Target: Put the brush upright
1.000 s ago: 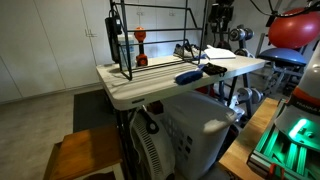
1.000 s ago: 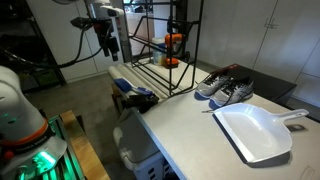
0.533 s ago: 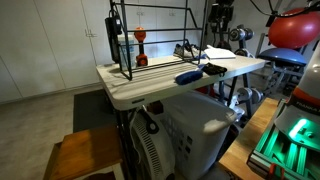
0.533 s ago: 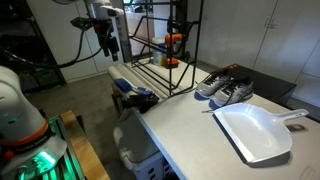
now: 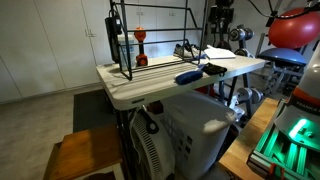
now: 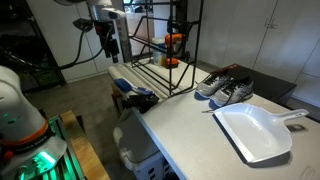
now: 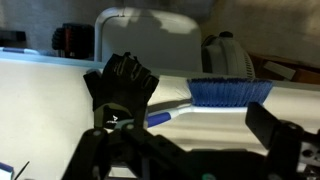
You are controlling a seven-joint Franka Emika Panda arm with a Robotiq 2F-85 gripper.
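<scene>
Inside the black wire rack (image 5: 130,55): a red-orange round-topped object (image 5: 141,38). On the table (image 5: 130,90), at 4 o'clock from the rack in an exterior view: the brush (image 5: 188,76), lying flat, just beside a black object (image 5: 213,69). Above the table, gripper (image 6: 108,48) released, jaws spread wide, grasping nothing.

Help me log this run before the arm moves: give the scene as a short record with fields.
brush: lies flat on the table near its edge, not upright
next to brush: black object, close beside it
gripper: above the table, apart from the brush, open, holding nothing
rack: black wire rack at the far end, with a red-orange object in it
also on table: pair of shoes, white dustpan
task state: not yet done
</scene>
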